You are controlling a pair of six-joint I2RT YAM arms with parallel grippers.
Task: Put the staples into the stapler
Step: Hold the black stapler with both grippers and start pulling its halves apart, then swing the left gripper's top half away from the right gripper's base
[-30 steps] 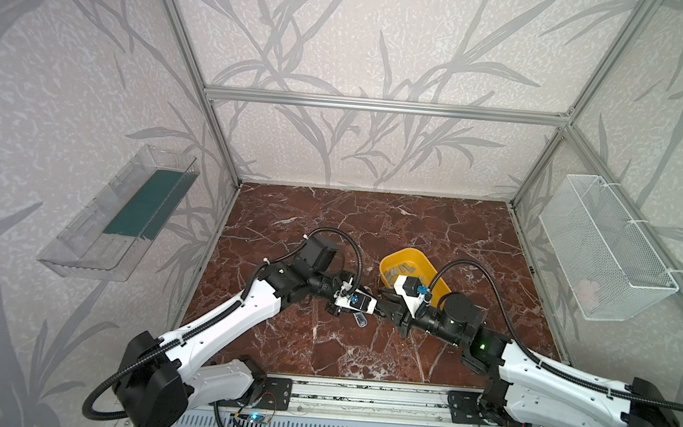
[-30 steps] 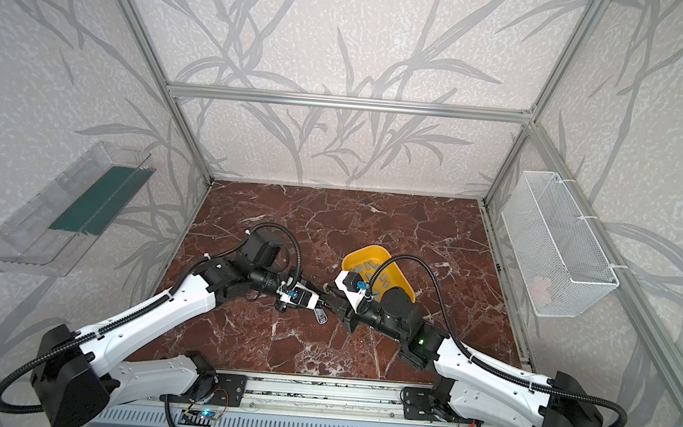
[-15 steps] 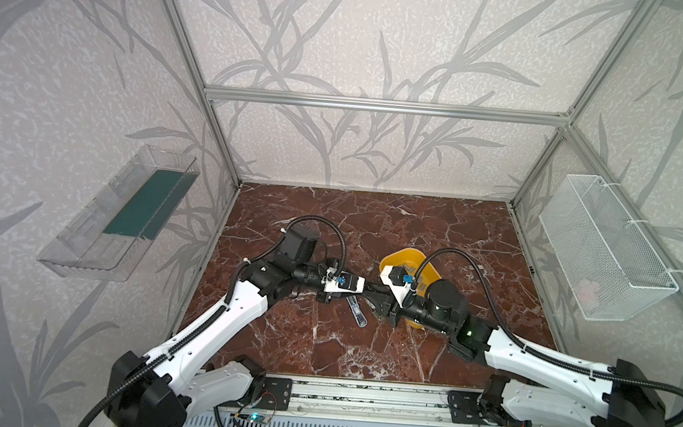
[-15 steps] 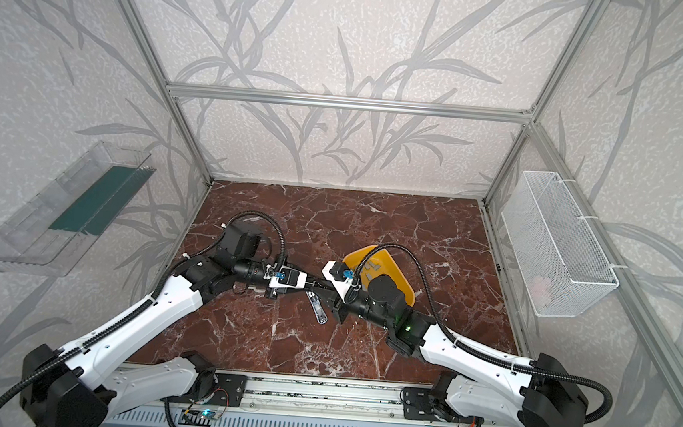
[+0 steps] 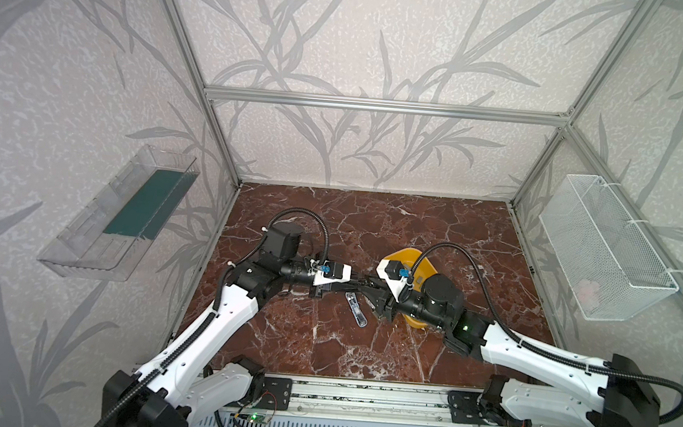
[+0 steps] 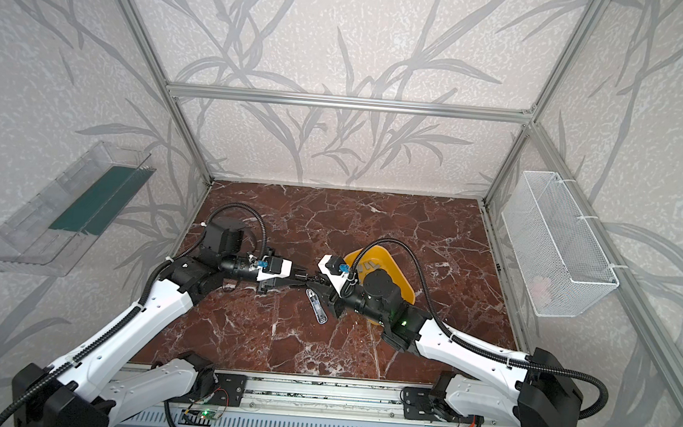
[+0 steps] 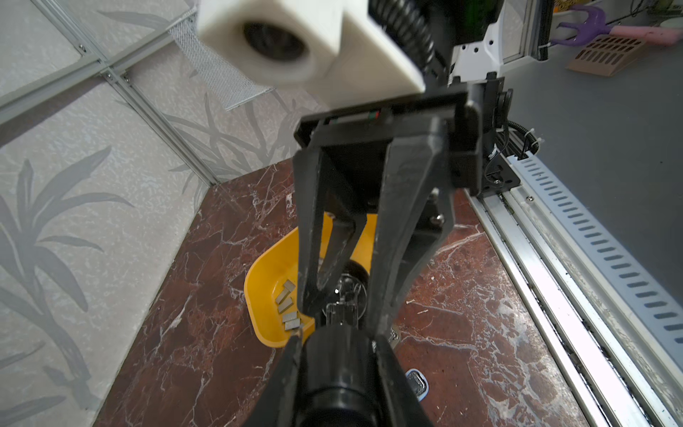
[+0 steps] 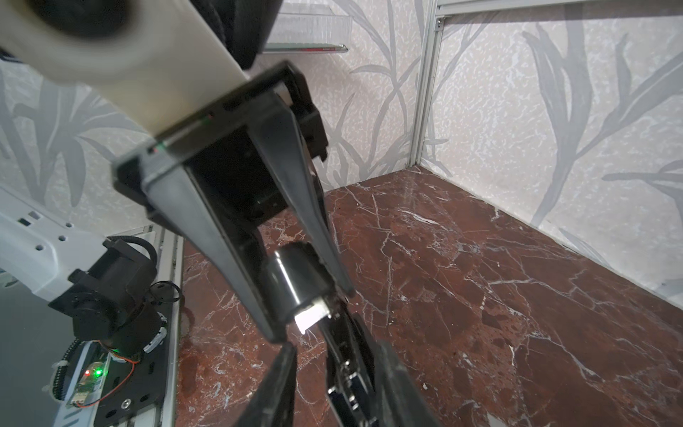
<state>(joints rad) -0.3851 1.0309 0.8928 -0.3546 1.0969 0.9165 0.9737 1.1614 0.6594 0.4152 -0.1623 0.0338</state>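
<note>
A black stapler (image 7: 336, 362) hangs above the floor between my two grippers. My left gripper (image 7: 338, 340) is shut on its round black end, which shows in both wrist views (image 5: 361, 283). My right gripper (image 8: 336, 355) meets it from the other side and stands open around the stapler's metal arm (image 8: 347, 366). That arm leans on one finger, with a gap to the other finger (image 8: 284, 380). The staples (image 7: 288, 307) lie as several small grey strips in a yellow tray (image 7: 262, 277) behind the right gripper (image 6: 328, 286).
A second, clear stapler with blue trim (image 5: 355, 309) lies on the marble floor just under the grippers. A wire basket (image 5: 603, 252) hangs on the right wall and a clear shelf (image 5: 123, 214) on the left wall. The arms' rail (image 5: 358, 399) runs along the front.
Both grippers have moved a little toward the back with the black stapler between them. The right gripper's jaws have spread wider around it.
</note>
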